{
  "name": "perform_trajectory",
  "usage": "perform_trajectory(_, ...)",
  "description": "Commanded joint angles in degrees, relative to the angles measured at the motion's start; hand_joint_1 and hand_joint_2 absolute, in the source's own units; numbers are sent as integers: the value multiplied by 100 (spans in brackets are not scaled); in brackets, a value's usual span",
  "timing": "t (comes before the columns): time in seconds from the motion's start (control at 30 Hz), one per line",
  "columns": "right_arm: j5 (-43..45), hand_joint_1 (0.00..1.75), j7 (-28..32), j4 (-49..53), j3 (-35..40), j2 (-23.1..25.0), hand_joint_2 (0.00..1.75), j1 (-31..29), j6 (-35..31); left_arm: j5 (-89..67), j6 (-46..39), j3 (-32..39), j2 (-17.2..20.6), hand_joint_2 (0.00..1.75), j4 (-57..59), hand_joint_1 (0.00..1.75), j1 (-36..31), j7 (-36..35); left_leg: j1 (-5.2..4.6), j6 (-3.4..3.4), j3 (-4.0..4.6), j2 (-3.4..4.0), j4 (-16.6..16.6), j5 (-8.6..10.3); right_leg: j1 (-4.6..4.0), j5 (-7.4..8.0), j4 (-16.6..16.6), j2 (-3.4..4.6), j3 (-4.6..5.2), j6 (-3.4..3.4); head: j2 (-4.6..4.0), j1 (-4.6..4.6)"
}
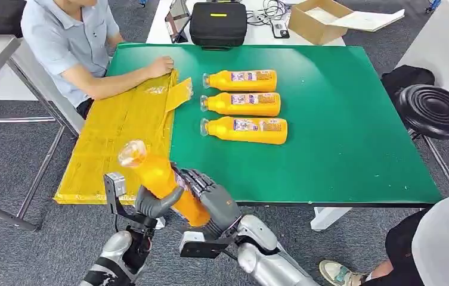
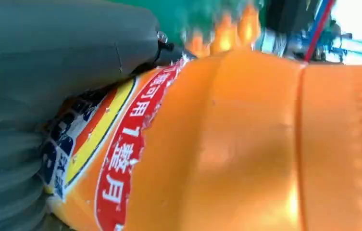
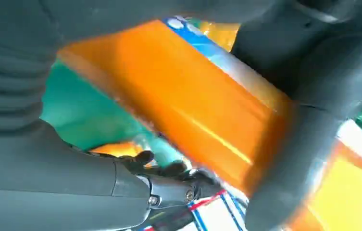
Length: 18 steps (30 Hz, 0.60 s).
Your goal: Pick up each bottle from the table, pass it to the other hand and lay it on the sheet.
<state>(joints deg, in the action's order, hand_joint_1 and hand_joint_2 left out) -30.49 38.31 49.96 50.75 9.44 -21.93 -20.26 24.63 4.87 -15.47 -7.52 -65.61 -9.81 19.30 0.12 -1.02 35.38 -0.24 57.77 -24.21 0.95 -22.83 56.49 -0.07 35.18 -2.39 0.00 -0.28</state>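
Bottle [image 1: 161, 180] gripped by left hand off table's [image 1: 353, 149] near edge.

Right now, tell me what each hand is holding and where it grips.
Only the left hand holds one orange bottle, tilted cap-up over the table's near edge: the left hand wraps its middle, the right hand is open beside the lower body.

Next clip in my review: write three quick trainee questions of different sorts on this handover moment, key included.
1. How many bottles lie on the green table?
2. True or false: the yellow sheet already has a bottle lying on it.
3. The lifted bottle is gripped by: A) the left hand alone, B) the right hand alone, C) both hands.

Key: 1) three, side by side, caps towards the sheet. 2) false. 3) A.
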Motion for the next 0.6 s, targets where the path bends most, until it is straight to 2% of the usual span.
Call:
perform_trajectory(0.03, -92, 0, 169, 179, 724, 9, 0, -38, 47, -39, -89, 237, 107, 175, 940, 175, -608, -79, 12, 6, -19, -5, -2, -8, -14, -8, -6, -6, -23, 10, 0, 6)
perform_trajectory(0.13, -96, 0, 169, 194, 712, 7, 0, -30, 24, -93, -209, 238, 102, 175, 950, 175, -616, -55, 8, 6, -38, -12, -2, -16, -11, -20, -3, -13, -43, 12, 0, 2)
perform_trajectory(0.2, -146, 0, 167, 252, 717, 17, 0, 9, -69, -558, -884, 270, 152, 175, 1050, 175, -744, 71, 4, 3, -9, -1, -3, -4, -6, -5, -2, 0, -12, 5, 0, 0)
perform_trajectory(0.27, -237, 0, 81, 308, 715, 39, 0, 42, -187, -1176, -1597, 286, 209, 175, 1082, 175, -890, 298, 12, 8, -34, -4, 1, -15, -13, -16, -2, -5, -40, 14, 0, 2)
perform_trajectory(0.3, -259, 0, 47, 323, 712, 41, 0, 50, -199, -1417, -1891, 306, 210, 175, 1063, 175, -933, 314, 9, 7, -15, -13, 1, -7, -9, -11, -1, -14, -23, 11, 0, 4)
perform_trajectory(0.43, -290, 0, 9, 152, 668, 93, 0, 23, -233, -1764, -2230, 595, 138, 175, 1052, 175, -1130, 172, 7, 8, -15, -5, -1, -4, -8, -5, 1, -3, -18, 12, 0, 2)
perform_trajectory(0.6, -266, 0, 138, 65, 702, 169, 0, -54, -150, -3251, -3556, 354, 200, 175, 1167, 175, -1466, 721, 8, 9, -14, -12, -2, -1, -17, -8, 0, -10, -18, 9, 0, 2)
